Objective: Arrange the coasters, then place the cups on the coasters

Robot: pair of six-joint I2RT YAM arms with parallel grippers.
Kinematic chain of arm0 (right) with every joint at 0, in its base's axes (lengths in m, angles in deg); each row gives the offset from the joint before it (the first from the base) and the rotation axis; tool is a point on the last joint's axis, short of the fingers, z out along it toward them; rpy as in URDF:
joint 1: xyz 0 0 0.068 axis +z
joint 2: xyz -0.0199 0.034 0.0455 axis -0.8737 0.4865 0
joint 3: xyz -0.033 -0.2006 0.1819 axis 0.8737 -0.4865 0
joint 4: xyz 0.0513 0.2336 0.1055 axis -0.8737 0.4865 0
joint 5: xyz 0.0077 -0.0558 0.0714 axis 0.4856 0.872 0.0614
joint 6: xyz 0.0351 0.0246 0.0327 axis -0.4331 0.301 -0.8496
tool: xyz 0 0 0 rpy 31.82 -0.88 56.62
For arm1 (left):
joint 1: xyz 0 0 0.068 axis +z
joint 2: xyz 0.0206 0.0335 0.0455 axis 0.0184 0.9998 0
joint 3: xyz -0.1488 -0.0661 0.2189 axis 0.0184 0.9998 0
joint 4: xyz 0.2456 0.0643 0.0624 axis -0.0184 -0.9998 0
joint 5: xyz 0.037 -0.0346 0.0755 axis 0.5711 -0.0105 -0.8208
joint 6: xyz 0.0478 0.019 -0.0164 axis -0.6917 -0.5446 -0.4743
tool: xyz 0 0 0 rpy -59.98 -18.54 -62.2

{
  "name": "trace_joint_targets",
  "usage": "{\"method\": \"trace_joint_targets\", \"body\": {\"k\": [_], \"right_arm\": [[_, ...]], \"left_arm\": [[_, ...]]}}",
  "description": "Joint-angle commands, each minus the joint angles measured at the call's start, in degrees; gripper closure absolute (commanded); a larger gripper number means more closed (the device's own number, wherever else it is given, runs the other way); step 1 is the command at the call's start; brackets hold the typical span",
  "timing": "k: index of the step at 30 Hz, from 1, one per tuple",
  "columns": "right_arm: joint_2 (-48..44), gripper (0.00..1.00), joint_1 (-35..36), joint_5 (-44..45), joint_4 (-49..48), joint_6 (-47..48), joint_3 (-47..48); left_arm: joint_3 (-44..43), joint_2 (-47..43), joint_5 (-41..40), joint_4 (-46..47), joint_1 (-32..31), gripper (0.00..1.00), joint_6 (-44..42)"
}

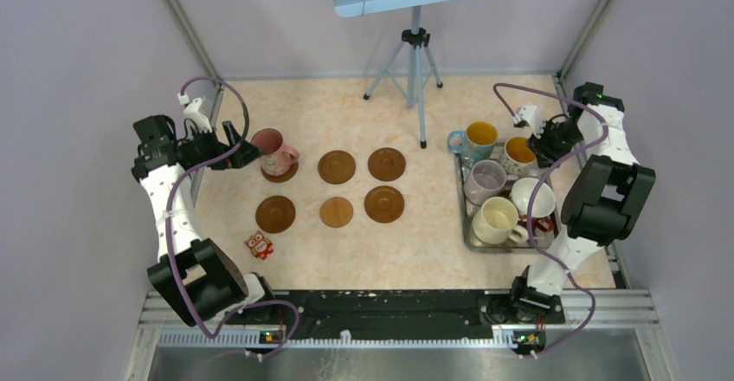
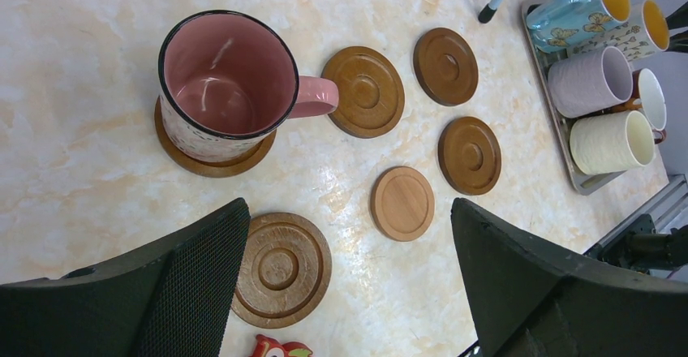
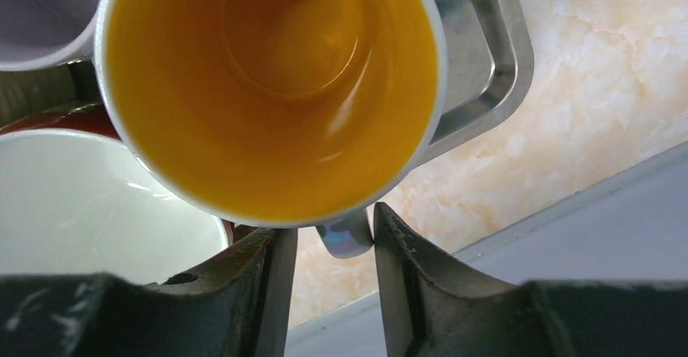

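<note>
Patterned mug (image 3: 268, 89), orange inside, stands upright at the 1 o'clock corner of the steel tray (image 3: 487, 65), its handle (image 3: 347, 242) turned toward the right gripper (image 3: 333, 227). The jaws straddle the handle: 1 finger looks to be against it, a sliver of gap shows at the other, so I cannot tell whether the grip is set. 4 more cups share the tray: blue mug (image 1: 474, 138) at 11 o'clock, lavender-grey mug (image 1: 485, 180) mid-tray, red mug (image 1: 530, 197) beside it, cream mug (image 1: 495, 219) at 7 o'clock, all packed close. The tray lies at 3 o'clock of the coasters (image 1: 336, 166), well apart from them. The 6 discs sit in 2 rows of 3, the lighter coaster (image 1: 336, 212) in the near row's middle. Pink mug (image 1: 273, 149) rests on the 10 o'clock disc; 5 are bare. Left gripper (image 1: 247, 151) hangs just beside that mug, jaws spread wide, holding nothing. Judgement: arranging is done, 1 of 6 cups is placed, and pickup of cup 2 is in hand. The next move calls for a firm pinch on the handle, a straight lift clear of rim and neighbours, a carry toward 9 o'clock, and a centred set-down on a bare disc, probably the far-right coaster (image 1: 386, 164).
</note>
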Motion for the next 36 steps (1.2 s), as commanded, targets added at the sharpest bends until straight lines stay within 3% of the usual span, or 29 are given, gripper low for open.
{"method": "trace_joint_targets", "body": {"k": [1, 12, 18, 23, 36], "right_arm": [[0.4, 0.63, -0.7, -4.6, -2.7, -1.3, 0.1], [-0.1, 0.85, -4.4, -7.3, -4.9, -5.3, 0.0], [-1.5, 0.87, -4.7, -6.7, -8.0, -8.0, -1.4], [-4.3, 0.96, -4.8, -6.2, -15.7, -13.4, -4.6], [-10.7, 1.0, -4.7, -6.5, -28.2, -17.8, -10.9]], "left_arm": [[0.3, -1.1, 1.5, 1.7, -0.2, 0.01, 0.6], [0.7, -0.9, 1.2, 2.5, -0.2, 0.01, 1.4], [0.9, -0.9, 1.0, 2.8, -0.2, 0.01, 1.6], [1.0, -0.8, 1.1, 2.9, -0.2, 0.01, 1.7], [1.2, -0.7, 0.9, 3.4, -0.2, 0.01, 2.2]]}}
